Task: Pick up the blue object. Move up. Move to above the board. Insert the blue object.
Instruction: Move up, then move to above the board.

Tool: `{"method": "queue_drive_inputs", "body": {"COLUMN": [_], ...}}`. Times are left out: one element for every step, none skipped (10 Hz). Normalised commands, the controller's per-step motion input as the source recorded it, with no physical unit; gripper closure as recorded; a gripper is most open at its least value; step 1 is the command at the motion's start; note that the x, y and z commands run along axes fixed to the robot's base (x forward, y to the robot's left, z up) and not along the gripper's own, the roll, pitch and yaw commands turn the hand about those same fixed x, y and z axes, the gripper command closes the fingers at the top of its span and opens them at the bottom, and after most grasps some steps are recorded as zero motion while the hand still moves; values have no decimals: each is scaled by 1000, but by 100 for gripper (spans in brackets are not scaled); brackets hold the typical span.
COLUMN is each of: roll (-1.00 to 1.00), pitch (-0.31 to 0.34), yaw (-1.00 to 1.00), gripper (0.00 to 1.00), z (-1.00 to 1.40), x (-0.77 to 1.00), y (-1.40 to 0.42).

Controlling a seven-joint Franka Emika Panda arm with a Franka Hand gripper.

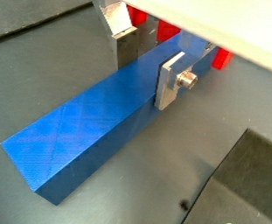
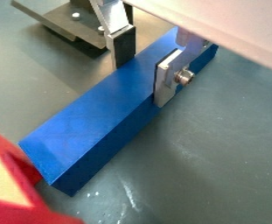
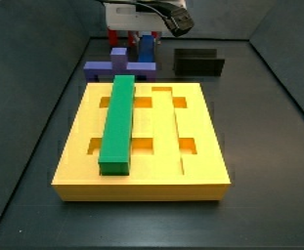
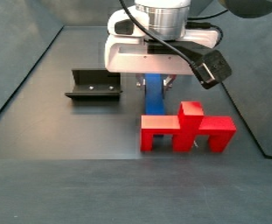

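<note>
The blue object (image 1: 91, 122) lies flat on the dark floor, and it also shows in the other wrist view (image 2: 103, 122) and in a side view (image 4: 153, 98). My gripper (image 1: 148, 63) is down around its middle, one finger on each long side, shut on the blue object; both wrist views show this (image 2: 146, 59). The near finger plate (image 1: 170, 80) lies flat against the bar's side. In a side view my gripper (image 4: 153, 77) is low, just behind the red piece. The yellow board (image 3: 181, 132) lies nearer the front, with a green bar (image 3: 119, 122) in one groove.
A red piece (image 4: 187, 129) stands close to the blue object's end. The fixture (image 4: 91, 87) stands to one side of my gripper, and also shows in the other side view (image 3: 197, 62). A purple-blue cross piece (image 3: 115, 70) lies between my gripper and the board.
</note>
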Motion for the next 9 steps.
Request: {"method": "queue_drive_inputs", "body": {"roll": [-11,-14,-4,0,-5,-9,-9,-12,-21], "pitch": [1,19,-24,0,41,41,19,38,63], "yaw": [-37,-41,-23,0,10,1,-3,-4,-6], "gripper": [100,100,100,100,100,100,100,100,100], "z": [819,649,254,1400,1400,1400,1400,1400,1400], "x": [8,-33,-15,0,-14,-26,13,23,9], "y": [-67,-72,-24,0,0,-3,7,7,0]}}
